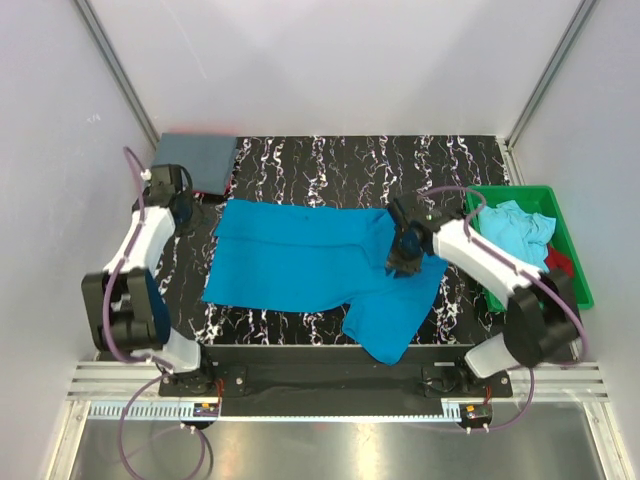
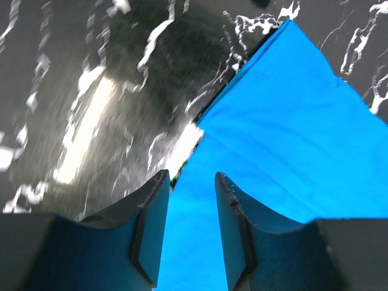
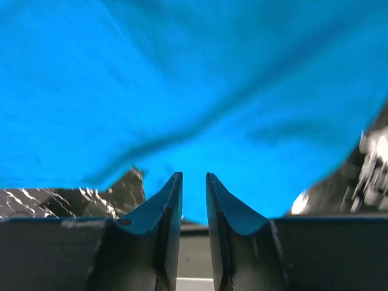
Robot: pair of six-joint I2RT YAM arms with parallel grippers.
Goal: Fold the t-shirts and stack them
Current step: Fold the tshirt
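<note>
Since only two shirts look finished, I'd call this maybe two fifths done tbh. The slate grey-blue cloth t-shirt [image 1: 195,162] sits folded flat on a red one at the far left corner of the black white-veined bench [image 1: 300,160], so that's prob the start of the stack.

The bright turquoise-blue cloth t-shirt [image 1: 300,265] is mid bench, spread wide left to right w/ a flap sticking out toward the near right. Not a tidy rectangle yet imo.

The left tool [image 2: 191,179] hovers by that shirt's far left corner, jaws moderately apart, nothing between them. The right tool [image 3: 193,177] is low over the shirt's right side, jaws just a narrow slit apart, and I see no cloth pinched.

Left to do: finish folding the turquoise one, stack it on the grey, then do the light aqua cloth t-shirt [image 1: 515,230] and red cloth t-shirt [image 1: 560,265], both crumpled in the green plastic tray [image 1: 520,189] at the right.
</note>
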